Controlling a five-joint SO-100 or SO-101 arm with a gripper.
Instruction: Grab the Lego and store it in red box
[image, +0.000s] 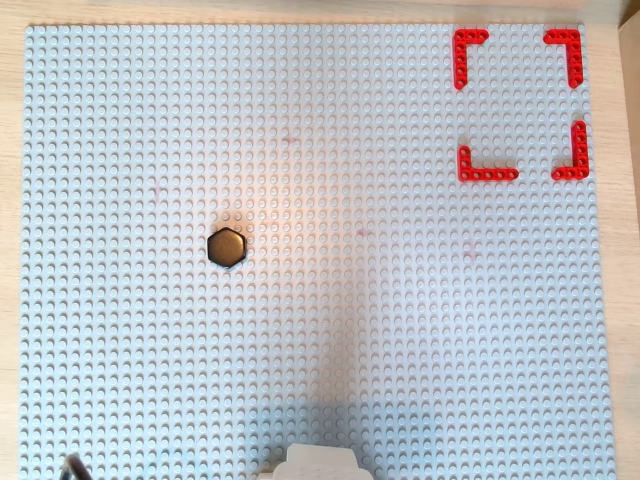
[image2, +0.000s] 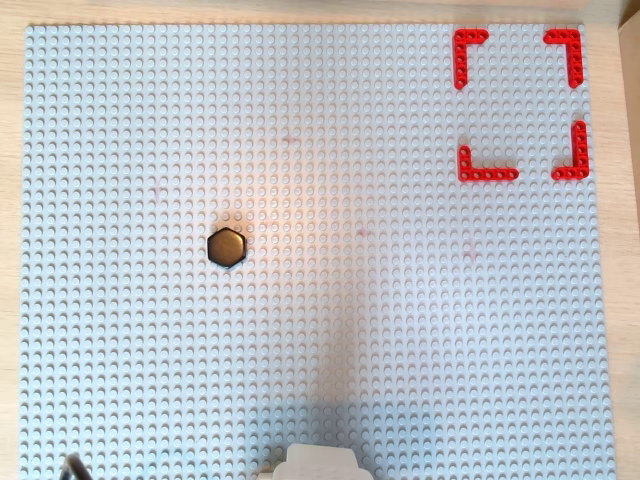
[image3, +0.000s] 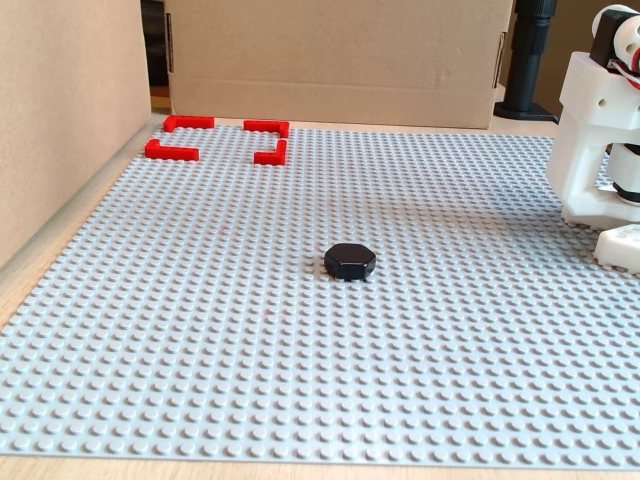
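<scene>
We see the Lego lying flat, glossy top up, on the grey studded baseplate, left of centre in both overhead views and well apart from the red box in the top right corner; being hexagonal, it has no clear long axis. Cardboard walls border the baseplate in the fixed view. Only the white arm base shows, so we cannot tell the claw's state.
</scene>
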